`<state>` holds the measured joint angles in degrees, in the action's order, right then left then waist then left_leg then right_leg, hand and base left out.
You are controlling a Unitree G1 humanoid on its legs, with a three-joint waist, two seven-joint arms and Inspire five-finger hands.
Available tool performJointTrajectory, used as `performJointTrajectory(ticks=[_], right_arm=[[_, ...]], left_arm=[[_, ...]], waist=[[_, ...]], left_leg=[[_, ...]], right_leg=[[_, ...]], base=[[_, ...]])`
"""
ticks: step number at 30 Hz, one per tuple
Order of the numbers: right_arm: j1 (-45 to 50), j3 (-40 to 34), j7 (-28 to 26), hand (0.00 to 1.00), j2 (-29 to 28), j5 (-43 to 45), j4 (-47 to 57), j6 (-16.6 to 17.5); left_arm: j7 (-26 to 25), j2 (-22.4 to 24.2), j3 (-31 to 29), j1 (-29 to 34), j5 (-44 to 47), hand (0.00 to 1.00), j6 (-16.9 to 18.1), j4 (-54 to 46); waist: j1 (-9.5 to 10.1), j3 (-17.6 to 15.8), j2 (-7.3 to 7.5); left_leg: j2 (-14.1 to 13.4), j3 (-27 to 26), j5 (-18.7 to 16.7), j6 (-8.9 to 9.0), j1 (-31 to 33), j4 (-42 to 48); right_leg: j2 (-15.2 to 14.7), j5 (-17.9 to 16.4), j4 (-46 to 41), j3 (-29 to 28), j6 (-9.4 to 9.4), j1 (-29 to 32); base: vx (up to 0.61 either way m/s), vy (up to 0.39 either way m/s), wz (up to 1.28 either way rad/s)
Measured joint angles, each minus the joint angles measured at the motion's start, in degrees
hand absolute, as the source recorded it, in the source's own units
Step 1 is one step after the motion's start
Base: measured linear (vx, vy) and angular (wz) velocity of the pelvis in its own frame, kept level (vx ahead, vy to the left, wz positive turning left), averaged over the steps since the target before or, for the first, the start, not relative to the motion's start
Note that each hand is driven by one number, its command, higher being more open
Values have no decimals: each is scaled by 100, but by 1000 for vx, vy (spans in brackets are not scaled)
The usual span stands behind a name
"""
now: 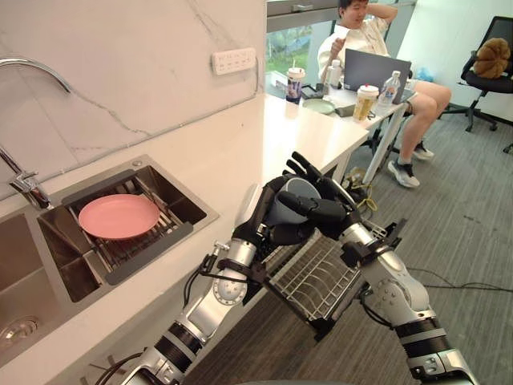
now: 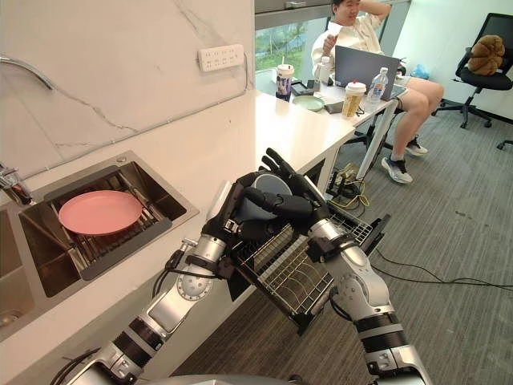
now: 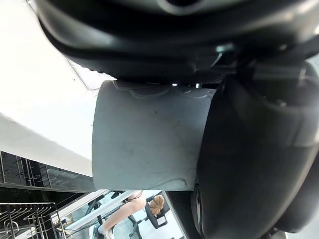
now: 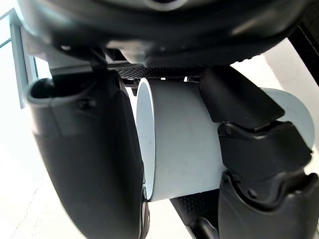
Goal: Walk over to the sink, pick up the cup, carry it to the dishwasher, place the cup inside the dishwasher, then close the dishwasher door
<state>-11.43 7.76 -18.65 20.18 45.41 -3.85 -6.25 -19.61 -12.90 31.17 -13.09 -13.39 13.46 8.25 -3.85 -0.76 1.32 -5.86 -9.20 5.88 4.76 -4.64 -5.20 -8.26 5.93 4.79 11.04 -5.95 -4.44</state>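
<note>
A pale grey cup (image 1: 293, 195) hangs in the air just off the counter's edge, above the pulled-out wire rack (image 1: 314, 281) of the dishwasher. My left hand (image 1: 266, 215) wraps it from the counter side; in the left wrist view the cup (image 3: 147, 139) lies against the palm with a dark finger (image 3: 249, 159) curled along it. My right hand (image 1: 322, 208) lies across the cup's front with its fingers spread open. In the right wrist view the cup (image 4: 179, 144) sits between the thumb (image 4: 84, 159) and the fingers (image 4: 259, 149).
A pink plate (image 1: 119, 215) rests on a rack in the sink (image 1: 188, 210), with the faucet (image 1: 24, 188) behind it. The white counter (image 1: 280, 132) runs toward a desk where a person (image 1: 377, 40) sits at a laptop (image 1: 370, 70). An office chair (image 1: 489, 68) stands beyond.
</note>
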Motion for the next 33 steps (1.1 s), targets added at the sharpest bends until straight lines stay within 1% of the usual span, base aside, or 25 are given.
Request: performJointTrajectory(ticks=[6,8,10,12,14,17,18,21,22,24,26,29,33], right_arm=[[-12,58,168,100,16,288,-41,31],[-12,61,273,100,-30,493,-41,162],[-12,55,437,100,-189,603,-37,383],[-11,14,538,100,-348,749,-32,459],[1,-16,541,100,-532,757,7,485],[153,-76,483,100,-761,792,152,507],[216,-117,471,100,-811,802,199,507],[341,-175,430,100,-822,787,274,476],[352,-202,428,100,-823,787,274,435],[402,-261,426,100,-822,786,274,347],[442,-261,401,100,-821,786,273,270],[493,-218,347,100,-816,714,271,160],[497,12,341,100,-727,583,231,146]], left_arm=[[-20,-49,17,-83,-1,0,4,68],[-67,-46,16,-140,-2,0,20,74],[-216,-13,6,-186,-6,0,48,95],[-332,44,-55,-182,-4,0,50,109],[-478,139,-274,-177,48,0,43,154],[-802,313,-868,-165,228,0,40,207],[-928,334,-1081,-161,263,0,41,223],[-1063,327,-1487,-109,344,0,41,303],[-1053,325,-1530,-89,435,0,42,311],[-877,336,-1609,-18,969,0,39,325],[-692,338,-1593,41,1092,0,30,329],[-509,346,-1397,47,1122,0,-23,367],[-218,387,-1020,47,1150,0,-93,406]], waist=[[31,-10,40],[69,-15,47],[75,-20,55],[74,-20,53],[59,-22,50],[45,-25,46],[48,-26,44],[49,-32,37],[49,-33,35],[59,-40,26],[62,-42,25],[72,-49,19],[81,-56,11]], left_leg=[[-63,-45,8,13,-5,0],[-90,-90,11,19,-10,-1],[-122,-113,19,33,-23,-1],[-110,-131,29,48,-29,0],[-116,-155,33,56,-39,0],[-118,-162,34,57,-46,-1],[-117,-162,34,57,-45,-1],[-110,-162,33,59,-44,-2],[-107,-162,32,59,-43,-2],[-95,-161,31,61,-35,-2],[-95,-160,28,64,-31,-2],[-100,-152,26,67,-24,-2],[-105,-140,26,66,-23,-2]], right_leg=[[61,25,5,-47,38,21],[89,39,5,-94,57,43],[123,46,5,-120,72,47],[143,49,4,-131,78,54],[153,51,3,-153,80,64],[157,51,3,-160,79,64],[156,50,3,-160,78,64],[148,47,2,-159,76,64],[144,46,2,-159,75,65],[132,42,2,-157,68,72],[128,39,3,-158,66,74],[123,39,2,-153,68,74],[104,40,2,-146,69,68]], base=[[-45,-10,-5],[-43,-17,-11],[-35,-18,-8],[-35,-9,-6],[-29,-2,-6],[-7,-1,-1],[0,0,0],[0,0,0],[0,0,0],[0,0,0],[0,0,0],[0,0,0],[0,0,0]])
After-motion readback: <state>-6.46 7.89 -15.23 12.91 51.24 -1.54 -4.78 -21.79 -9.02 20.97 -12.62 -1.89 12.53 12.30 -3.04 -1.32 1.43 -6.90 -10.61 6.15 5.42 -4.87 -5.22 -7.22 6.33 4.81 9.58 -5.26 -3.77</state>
